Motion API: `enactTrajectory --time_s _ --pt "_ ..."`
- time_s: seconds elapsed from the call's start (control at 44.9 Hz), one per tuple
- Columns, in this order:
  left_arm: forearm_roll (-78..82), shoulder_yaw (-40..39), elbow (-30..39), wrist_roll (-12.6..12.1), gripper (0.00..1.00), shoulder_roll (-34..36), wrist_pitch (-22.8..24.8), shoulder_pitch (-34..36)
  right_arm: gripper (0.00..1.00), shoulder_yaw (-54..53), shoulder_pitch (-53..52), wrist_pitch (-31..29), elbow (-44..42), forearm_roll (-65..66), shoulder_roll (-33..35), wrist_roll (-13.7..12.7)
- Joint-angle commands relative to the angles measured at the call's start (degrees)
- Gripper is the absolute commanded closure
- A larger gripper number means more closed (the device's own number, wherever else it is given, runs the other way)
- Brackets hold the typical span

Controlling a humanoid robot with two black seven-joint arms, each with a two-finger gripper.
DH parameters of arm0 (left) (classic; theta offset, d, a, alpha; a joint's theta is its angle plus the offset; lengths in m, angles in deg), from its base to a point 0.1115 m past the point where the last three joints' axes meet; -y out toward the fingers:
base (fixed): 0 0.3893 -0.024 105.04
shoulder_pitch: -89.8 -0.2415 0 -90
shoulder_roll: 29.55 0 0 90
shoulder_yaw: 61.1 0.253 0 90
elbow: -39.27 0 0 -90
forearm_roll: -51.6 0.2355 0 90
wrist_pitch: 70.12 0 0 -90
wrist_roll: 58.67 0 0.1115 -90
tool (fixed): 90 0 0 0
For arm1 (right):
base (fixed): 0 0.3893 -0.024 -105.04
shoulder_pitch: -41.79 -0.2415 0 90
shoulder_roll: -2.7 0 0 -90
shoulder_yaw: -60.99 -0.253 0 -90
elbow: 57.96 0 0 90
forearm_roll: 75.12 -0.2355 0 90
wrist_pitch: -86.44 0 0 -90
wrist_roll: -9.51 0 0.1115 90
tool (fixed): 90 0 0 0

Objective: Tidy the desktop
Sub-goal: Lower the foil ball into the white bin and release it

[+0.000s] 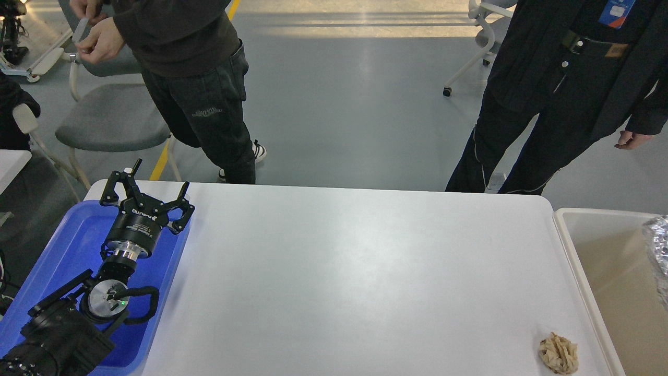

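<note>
Nearest the lens: crumpled tan wad (559,354), fibrous, lumpy, alone near right front corner of smooth, glossy white desktop (355,271), beside cream rimmed bin (589,271) under crinkled foil (658,245). Left gripper (152,196) over blue plastic tray (62,245), fingers spread, empty. Right gripper out of view. Best approach, likely: pinch wad gently from above, lift clear, release over bin.

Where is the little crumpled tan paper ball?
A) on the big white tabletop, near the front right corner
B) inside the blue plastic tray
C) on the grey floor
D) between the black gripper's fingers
A: the crumpled tan paper ball lies on the white tabletop close to the cream-white rimmed bin, far from the blue plastic tray and the open left gripper.
</note>
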Motion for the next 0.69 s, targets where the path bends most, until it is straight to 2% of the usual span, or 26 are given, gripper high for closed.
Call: enactTrajectory --time_s 0.0,0.178,0.49,0.512,0.557,0.668 --pt "0.0 0.0 0.0 0.0 0.0 0.0 0.0 0.02 1.0 -1.54 3.56 -0.1 -11.45 -0.66 -8.78 -0.05" --pt "0.0 0.0 0.0 0.0 0.0 0.0 0.0 -0.07 1.0 -1.62 3.65 -0.1 -15.32 -0.66 -12.83 -0.14" --pt "0.0 0.0 0.0 0.0 0.0 0.0 0.0 0.02 1.0 -2.77 3.91 0.07 -15.41 -0.66 -13.01 -0.23" --pt "0.0 0.0 0.0 0.0 0.0 0.0 0.0 0.02 0.89 -2.77 3.91 0.42 -15.5 -0.66 -12.92 -0.31" --pt "-0.08 0.0 0.0 0.0 0.0 0.0 0.0 0.02 0.57 -2.85 3.91 0.86 -15.76 -0.66 -13.01 -0.49" --pt "0.0 0.0 0.0 0.0 0.0 0.0 0.0 0.02 0.19 -2.94 3.91 1.13 -19.36 -0.66 -13.53 -0.49"
